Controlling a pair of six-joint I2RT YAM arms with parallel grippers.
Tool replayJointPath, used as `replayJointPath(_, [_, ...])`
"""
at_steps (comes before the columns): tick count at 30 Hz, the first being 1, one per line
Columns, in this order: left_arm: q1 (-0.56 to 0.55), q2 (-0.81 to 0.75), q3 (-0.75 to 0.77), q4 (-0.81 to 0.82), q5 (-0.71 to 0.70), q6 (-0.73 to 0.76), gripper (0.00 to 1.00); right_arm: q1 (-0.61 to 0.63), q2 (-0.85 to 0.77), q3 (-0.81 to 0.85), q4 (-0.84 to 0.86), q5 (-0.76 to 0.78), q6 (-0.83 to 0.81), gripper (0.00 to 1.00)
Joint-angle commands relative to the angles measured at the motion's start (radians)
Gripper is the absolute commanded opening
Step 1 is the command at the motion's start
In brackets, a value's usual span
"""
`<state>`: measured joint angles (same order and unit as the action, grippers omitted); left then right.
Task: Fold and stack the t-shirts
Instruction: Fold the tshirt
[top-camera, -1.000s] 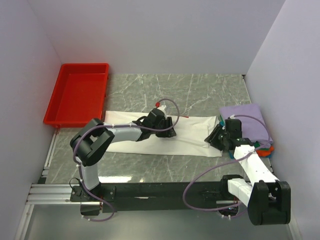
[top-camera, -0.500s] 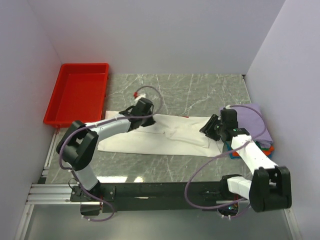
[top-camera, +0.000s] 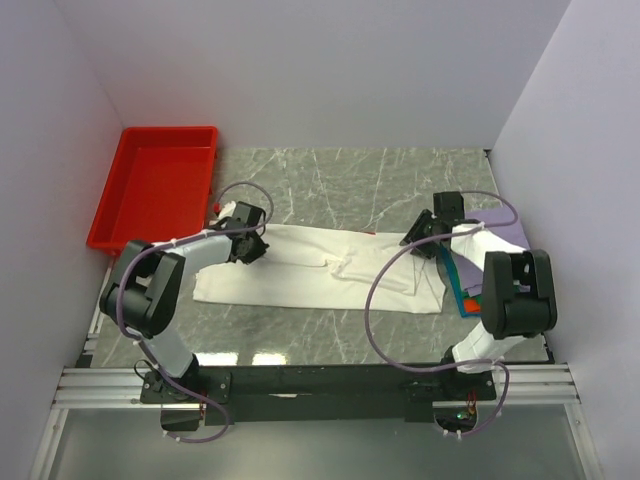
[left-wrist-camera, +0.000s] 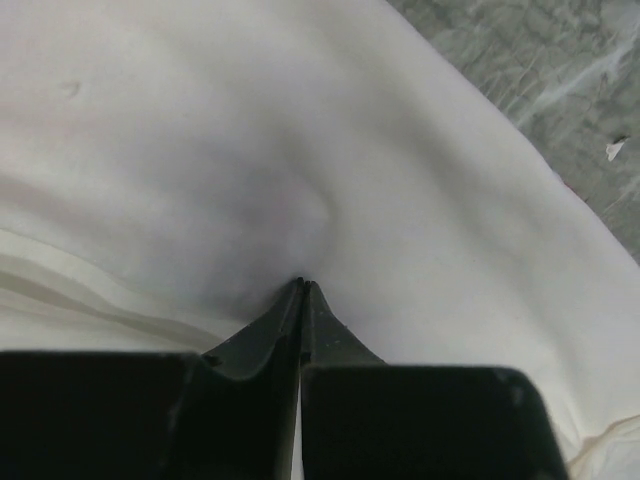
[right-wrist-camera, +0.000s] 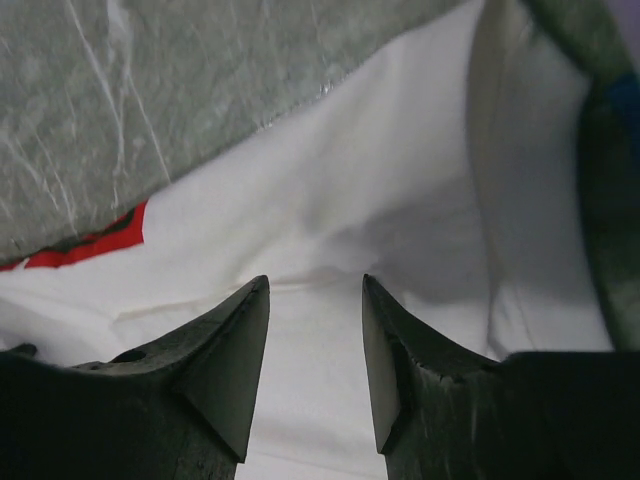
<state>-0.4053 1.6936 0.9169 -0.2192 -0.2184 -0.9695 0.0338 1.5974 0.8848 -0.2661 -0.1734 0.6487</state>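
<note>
From above, the white shirt (top-camera: 310, 275) lies on the table (top-camera: 350, 180) as a long band running left to right. It has been narrowed along its length but not yet folded down to a compact packet. The left gripper (top-camera: 250, 243) sits on the shirt's far left corner, and the right gripper (top-camera: 418, 238) is over its far right end. Just to the right of that end is the stack of folded shirts (top-camera: 505, 222), with lavender on top and teal and orange edges showing below, so several shirts look finished. The red tray (top-camera: 150, 200) sits at the far left, apart from the cloth. In the left wrist view the fingers are pressed together and their tips press on the white cloth, sliding over it without pinching it. In the right wrist view the fingers stand apart with nothing between them (right-wrist-camera: 315, 285), hanging over white cloth, with a strip of red print (right-wrist-camera: 90, 245) at the left edge and a dark teal edge at the right. By my reckoning, what remains is the crosswise folding of this white shirt and then lifting it onto the stack. The right end has yet to be gripped.
</note>
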Motion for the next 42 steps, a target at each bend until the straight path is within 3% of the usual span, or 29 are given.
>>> replayJointPath(1, [0.031,-0.005,-0.068,-0.045,-0.006,-0.024,0.07,-0.018,0.062,0.080,0.005,0.026,-0.021,0.49])
replayJointPath(10, [0.037,-0.028,-0.121,-0.003,0.045,-0.014,0.06,-0.028,0.165,0.221,-0.041,0.048,-0.053,0.49])
replayJointPath(17, [0.037,-0.051,-0.105,0.004,0.065,0.006,0.04,-0.017,0.036,0.177,-0.053,0.090,-0.080,0.49])
replayJointPath(23, [0.036,-0.097,-0.069,-0.008,0.088,0.037,0.04,0.009,0.012,0.171,-0.122,0.216,-0.118,0.49])
replayJointPath(28, [-0.003,-0.114,0.019,-0.028,0.120,0.075,0.04,0.015,-0.053,0.141,-0.073,0.120,-0.112,0.40])
replayJointPath(35, [-0.063,-0.040,0.140,-0.043,0.128,0.077,0.03,0.288,-0.005,0.247,-0.071,0.084,-0.057,0.39])
replayJointPath(42, [-0.063,0.035,0.188,-0.011,0.139,0.107,0.01,0.406,0.131,0.301,-0.005,0.032,-0.015,0.35])
